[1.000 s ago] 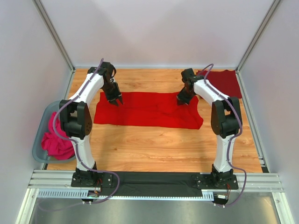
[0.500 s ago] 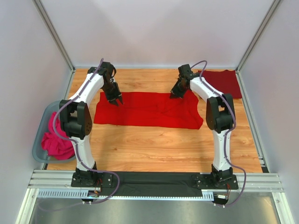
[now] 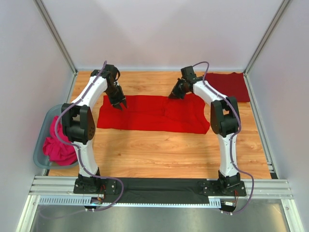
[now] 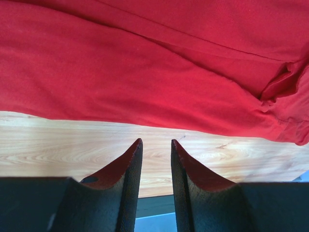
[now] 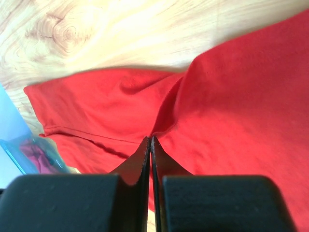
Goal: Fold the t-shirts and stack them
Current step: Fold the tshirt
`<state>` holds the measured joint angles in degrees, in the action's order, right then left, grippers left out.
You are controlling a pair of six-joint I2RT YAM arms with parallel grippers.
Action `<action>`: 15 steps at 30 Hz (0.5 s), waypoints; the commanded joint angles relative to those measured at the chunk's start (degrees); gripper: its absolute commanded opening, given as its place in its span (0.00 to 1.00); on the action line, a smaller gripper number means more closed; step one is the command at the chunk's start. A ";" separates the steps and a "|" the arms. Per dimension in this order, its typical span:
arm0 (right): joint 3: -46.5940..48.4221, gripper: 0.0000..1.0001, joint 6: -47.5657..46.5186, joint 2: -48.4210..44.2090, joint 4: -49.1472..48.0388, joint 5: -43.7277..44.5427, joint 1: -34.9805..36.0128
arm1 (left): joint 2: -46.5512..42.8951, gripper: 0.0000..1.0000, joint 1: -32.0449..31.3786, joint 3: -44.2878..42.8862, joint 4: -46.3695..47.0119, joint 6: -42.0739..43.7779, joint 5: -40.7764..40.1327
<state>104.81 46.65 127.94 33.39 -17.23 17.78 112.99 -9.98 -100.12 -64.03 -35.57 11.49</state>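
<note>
- Bright red t-shirt [image 3: 152,113] spread flat across centre of table [image 3: 159,150], long side running left to right in top view, some creases in its right half.
- Maroon t-shirt [image 3: 231,85] flat in upper right corner of table, near the bright red one's upper right end. Cannot tell whether the two touch.
- Left hand [image 3: 120,103] at upper left edge of bright red t-shirt, fingers apart with nothing between them. Left wrist view: bare wood in the gap, cloth edge just past the tips.
- Right hand [image 3: 173,94] at upper edge of bright red t-shirt, right of centre. Fingers pressed together, tips at a raised crease in the cloth. Cannot tell whether any cloth is pinched.
- Clear blue bin [image 3: 41,126] at far left of top view, pink cloth [image 3: 58,147] bunched inside.
</note>
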 commanded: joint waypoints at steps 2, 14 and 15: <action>2.32 0.00 -0.42 1.87 -4.28 -2.71 0.41 | -1.46 0.37 0.22 -0.26 -0.13 -0.20 -0.68; 8.47 0.29 -2.53 2.33 2.08 -2.92 0.50 | -2.25 0.39 0.22 -0.08 -0.05 0.85 -1.38; 8.82 0.31 -2.36 1.44 4.91 -1.33 0.24 | -2.33 0.40 0.22 0.09 0.57 1.38 -1.12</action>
<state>110.19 45.76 132.22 31.70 -21.76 18.20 112.99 -9.98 -100.12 -64.03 -35.42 10.63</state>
